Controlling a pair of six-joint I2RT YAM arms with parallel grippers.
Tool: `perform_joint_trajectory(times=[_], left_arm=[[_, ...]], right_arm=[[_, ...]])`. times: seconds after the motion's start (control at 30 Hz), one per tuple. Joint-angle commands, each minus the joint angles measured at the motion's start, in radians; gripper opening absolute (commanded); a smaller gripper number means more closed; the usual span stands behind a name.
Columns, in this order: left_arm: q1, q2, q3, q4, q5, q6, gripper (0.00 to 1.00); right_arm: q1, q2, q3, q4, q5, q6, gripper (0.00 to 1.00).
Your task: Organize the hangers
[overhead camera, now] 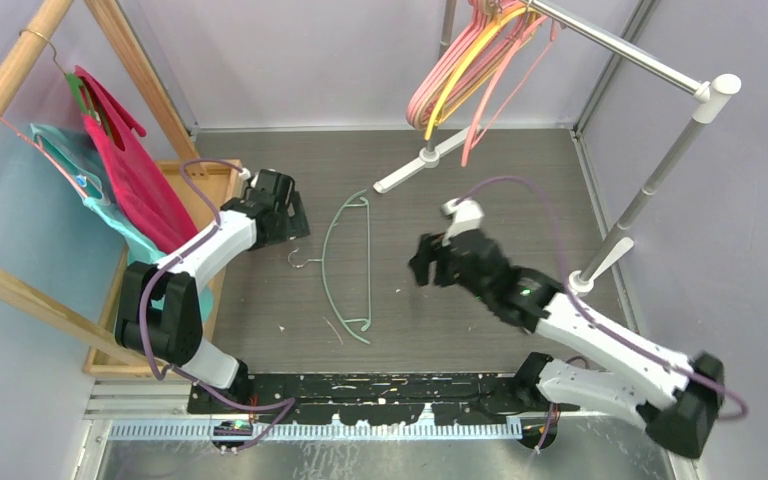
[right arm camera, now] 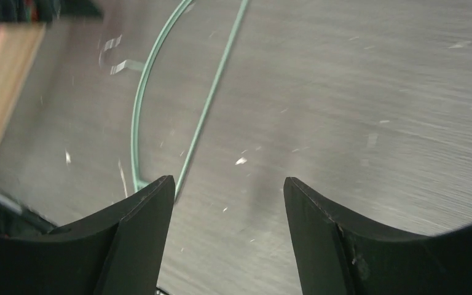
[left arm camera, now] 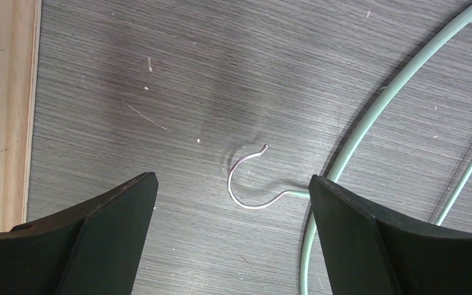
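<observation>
Since the pale green hanger (overhead camera: 370,262) lies on the table (overhead camera: 520,180), long axis near-to-far, hook (left arm camera: 230,184) pointing left — framed by my spread left gripper (left arm camera: 233,179) — that arm is nearer; right gripper (overhead camera: 418,265) gapes empty.

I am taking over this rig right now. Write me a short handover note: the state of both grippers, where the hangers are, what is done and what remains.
Left gripper: open, empty, directly over the hook of the pale green hanger.
Right gripper: open, empty, above bare table to the right of that hanger.
Hangers: the pale green one lies flat mid-table; the bunch of pink, yellow and orange hangers hangs on the metal rail at the back right.
Done: the bunch is on the rail.
Left: the green hanger is not yet gripped; it probably belongs with the bunch.
</observation>
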Motion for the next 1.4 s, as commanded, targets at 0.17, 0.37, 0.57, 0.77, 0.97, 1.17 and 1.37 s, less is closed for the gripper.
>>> perform_joint_trajectory(times=[0.17,0.37,0.57,0.77,0.97,1.17,1.37], left_arm=[[0.075,-0.004,0.101,-0.029,0.039,-0.017,0.98],[0.133,-0.016,0.079,-0.020,0.091,-0.034,0.98],[0.162,-0.028,0.045,0.001,0.125,-0.058,0.98],[0.163,-0.030,0.019,0.018,0.135,-0.070,0.98],[0.162,-0.045,-0.004,0.035,0.146,-0.083,0.98],[0.163,-0.067,-0.034,0.041,0.146,-0.085,0.98],[0.163,-0.091,-0.065,0.049,0.146,-0.084,0.98]], right_arm=[[0.321,0.446,0.150,0.259,0.135,-0.012,0.71],[0.343,0.718,0.311,0.324,0.060,-0.078,0.70],[0.377,0.906,0.448,0.268,-0.003,-0.097,0.66],[0.410,1.002,0.497,0.217,-0.030,-0.095,0.60],[0.427,1.056,0.492,0.187,-0.023,-0.088,0.57],[0.436,1.086,0.471,0.172,0.068,-0.062,0.47],[0.436,1.112,0.445,0.165,0.090,-0.036,0.22]])
